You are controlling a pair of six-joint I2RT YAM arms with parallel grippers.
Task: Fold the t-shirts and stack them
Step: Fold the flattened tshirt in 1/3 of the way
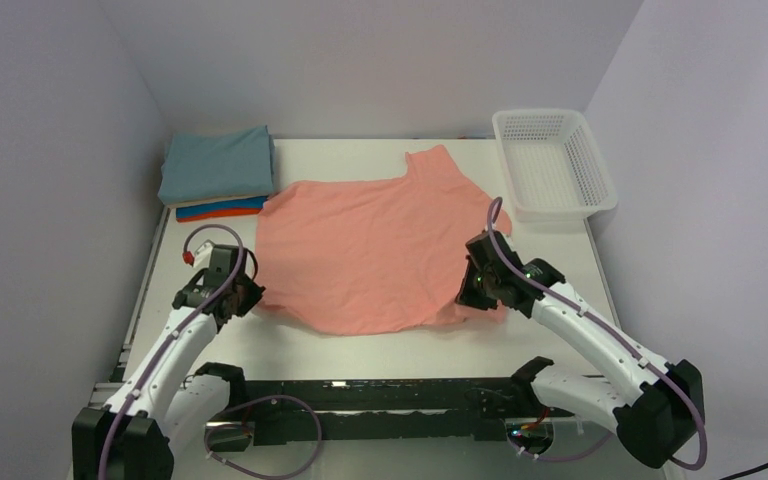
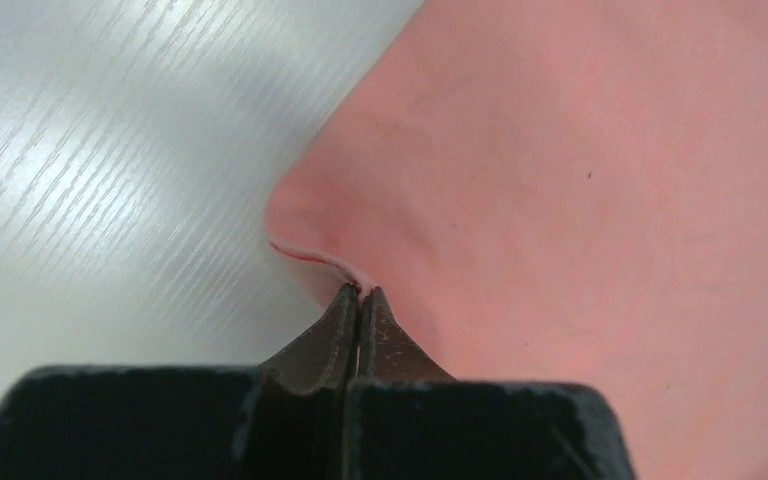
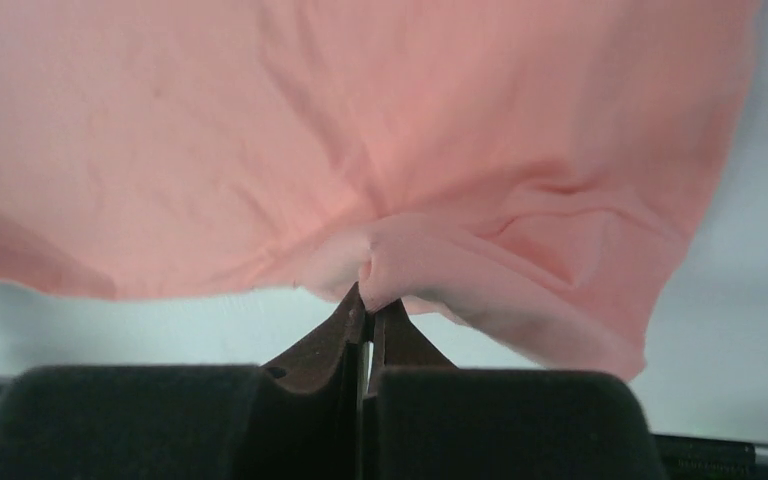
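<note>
A salmon-pink t-shirt (image 1: 370, 250) lies spread across the middle of the table. My left gripper (image 1: 252, 296) is shut on its near left edge, and the left wrist view shows the hem (image 2: 305, 255) pinched at the fingertips. On the other side my right gripper (image 1: 468, 290) is shut on the near right corner; the right wrist view shows the cloth (image 3: 480, 270) bunched and lifted off the table there. At the far left corner sits a stack of folded t-shirts (image 1: 218, 172), teal on top with cream, blue and orange-red edges showing below.
A white plastic mesh basket (image 1: 552, 165) stands at the far right corner of the table. The walls close in on the left, back and right. A black rail with purple cables runs along the near edge between the arm bases.
</note>
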